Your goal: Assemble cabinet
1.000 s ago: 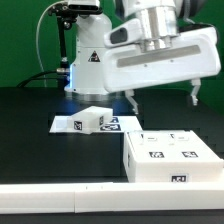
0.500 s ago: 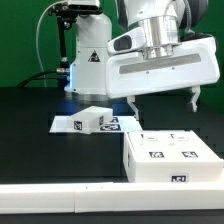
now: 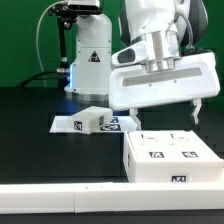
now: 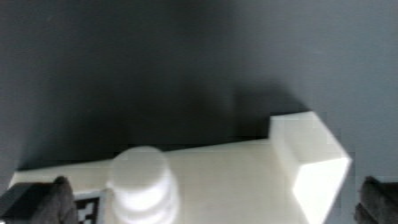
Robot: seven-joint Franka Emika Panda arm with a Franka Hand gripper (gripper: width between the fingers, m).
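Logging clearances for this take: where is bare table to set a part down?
Bare black table lies between the marker board, the rail and the cabinet body. Crowded on the exterior view's right, where the open gripper hangs over that body.

I saw the white cabinet body (image 3: pixel 170 160) lying flat toward the front, black-and-white square tags on its top and front face, while a smaller tagged white panel piece (image 3: pixel 88 120) lay apart, farther back toward the exterior view's left.

Gripper (image 3: pixel 165 112) spread wide above cabinet box body (image 3: pixel 172 160), long white rail (image 3: pixel 50 200) in front
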